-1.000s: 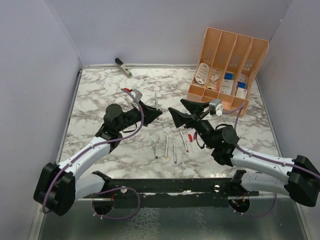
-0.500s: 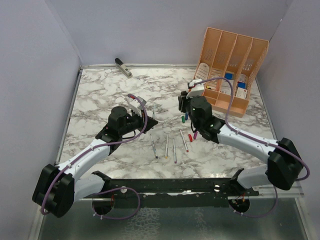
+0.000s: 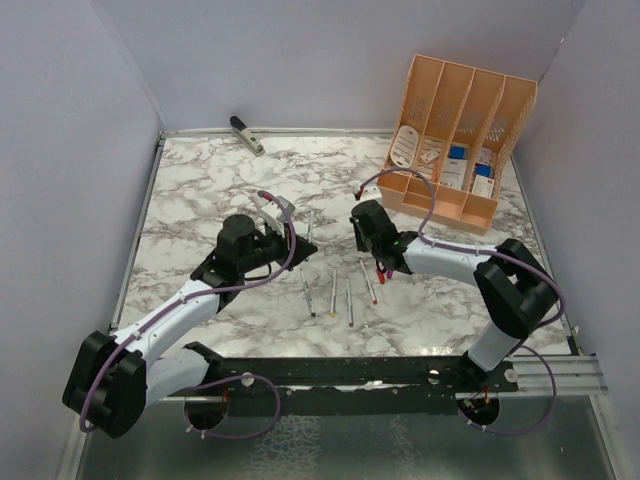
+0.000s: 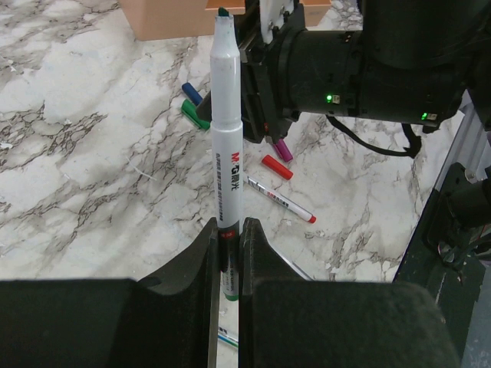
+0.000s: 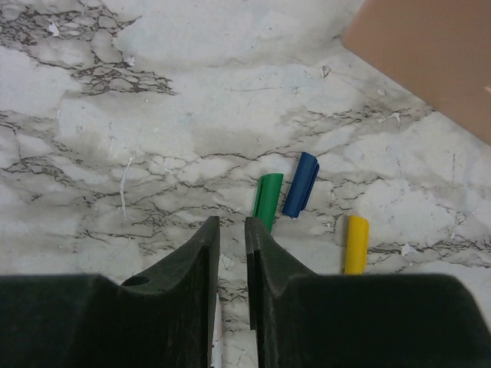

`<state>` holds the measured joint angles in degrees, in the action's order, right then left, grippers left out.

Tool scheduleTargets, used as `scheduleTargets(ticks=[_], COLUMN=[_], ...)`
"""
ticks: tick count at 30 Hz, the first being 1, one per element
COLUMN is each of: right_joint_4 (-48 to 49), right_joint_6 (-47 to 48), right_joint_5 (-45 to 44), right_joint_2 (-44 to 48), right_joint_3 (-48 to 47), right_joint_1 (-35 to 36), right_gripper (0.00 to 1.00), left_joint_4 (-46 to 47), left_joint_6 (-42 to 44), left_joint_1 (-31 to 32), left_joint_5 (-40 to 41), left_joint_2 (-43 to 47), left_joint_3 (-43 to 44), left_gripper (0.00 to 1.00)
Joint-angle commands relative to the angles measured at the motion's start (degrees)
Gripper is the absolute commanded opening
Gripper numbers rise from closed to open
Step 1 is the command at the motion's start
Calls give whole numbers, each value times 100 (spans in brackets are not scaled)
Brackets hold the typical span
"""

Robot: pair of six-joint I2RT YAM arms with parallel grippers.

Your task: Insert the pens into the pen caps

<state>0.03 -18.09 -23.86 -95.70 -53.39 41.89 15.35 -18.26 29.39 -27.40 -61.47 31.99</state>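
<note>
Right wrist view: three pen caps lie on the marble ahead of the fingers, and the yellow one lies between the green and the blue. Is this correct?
Not quite. The blue cap lies in the middle, between the green cap and the yellow cap, as the right wrist view shows. The rest holds: all three lie on the marble table ahead of the fingers.

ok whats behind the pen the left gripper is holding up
The right arm looms behind the pen in the left gripper; on the marble lie a blue cap, green cap, magenta cap and red cap. The pen covers the green cap's end.
</note>
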Motion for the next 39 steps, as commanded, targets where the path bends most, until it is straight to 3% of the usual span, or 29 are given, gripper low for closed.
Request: scheduleTargets(ticks=[1, 4, 9, 39], right_joint_4=[-68, -82, -47, -103], right_joint_6=[-191, -222, -212, -262], right_joint_5=[224, 152, 42, 210], right_joint_2=[-294, -417, -543, -1160], right_joint_3=[-285, -345, -397, -608], right_joint_1=[-81, -115, -166, -524], right_gripper=[21, 29, 34, 32], left_joint_4=[126, 132, 160, 205], left_joint_6=[83, 82, 60, -1], left_joint_1=[41, 41, 41, 41], left_joint_5=[-196, -196, -199, -179], left_joint_2=[65, 82, 115, 0], left_joint_3=[17, 8, -17, -16], left_gripper=[0, 0, 0, 0])
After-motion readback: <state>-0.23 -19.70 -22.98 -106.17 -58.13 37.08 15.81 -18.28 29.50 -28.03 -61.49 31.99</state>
